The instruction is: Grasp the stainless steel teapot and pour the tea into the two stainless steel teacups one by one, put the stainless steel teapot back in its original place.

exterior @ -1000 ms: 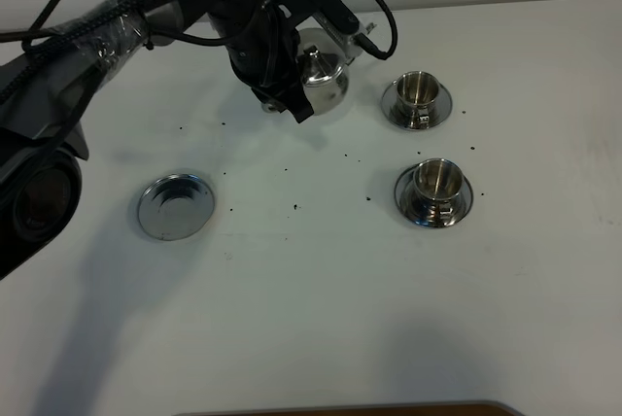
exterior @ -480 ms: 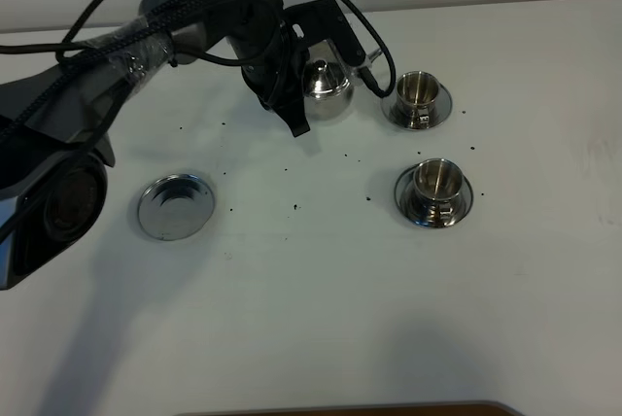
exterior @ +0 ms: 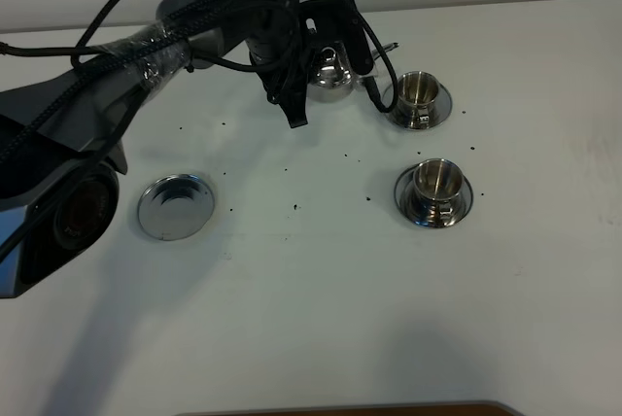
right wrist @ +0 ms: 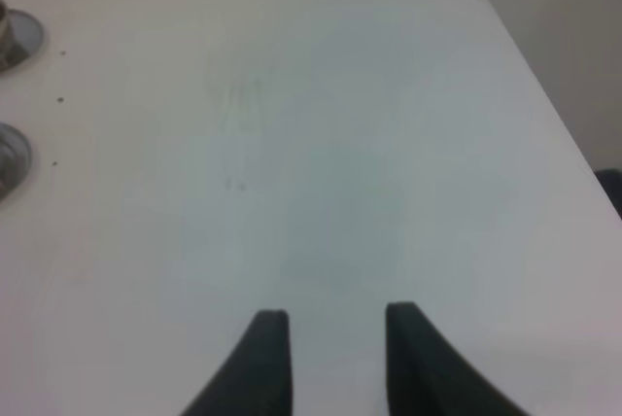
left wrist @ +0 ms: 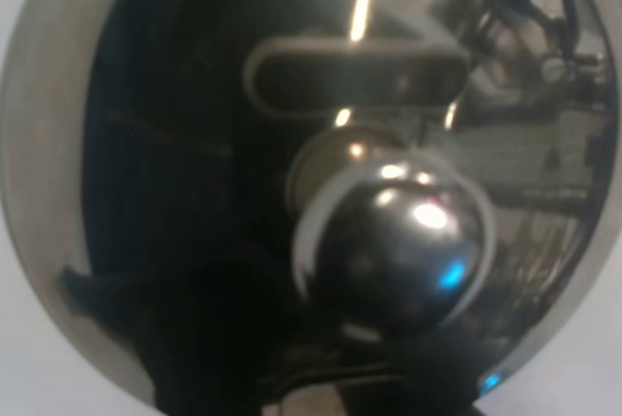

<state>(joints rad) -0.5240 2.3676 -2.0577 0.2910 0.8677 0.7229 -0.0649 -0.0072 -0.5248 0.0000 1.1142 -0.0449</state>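
Your left tool [exterior: 323, 64] pinches the stainless steel teapot [exterior: 331, 85], held just beside the far teacup [exterior: 418, 91], well apart from the base disc [exterior: 174, 206]. Your right tool [right wrist: 330, 338] hangs spread over the tabletop [right wrist: 321, 144].

Mirror-polished steel teapot [exterior: 327, 86], teacups [exterior: 418, 93] and base disc [exterior: 175, 206]; matt white table [exterior: 321, 319], perhaps laminate.

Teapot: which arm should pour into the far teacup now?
Left. The left gripper grips the stainless steel teapot right beside the far teacup. The right gripper hangs open over the table, holding nothing, well off from both cups.
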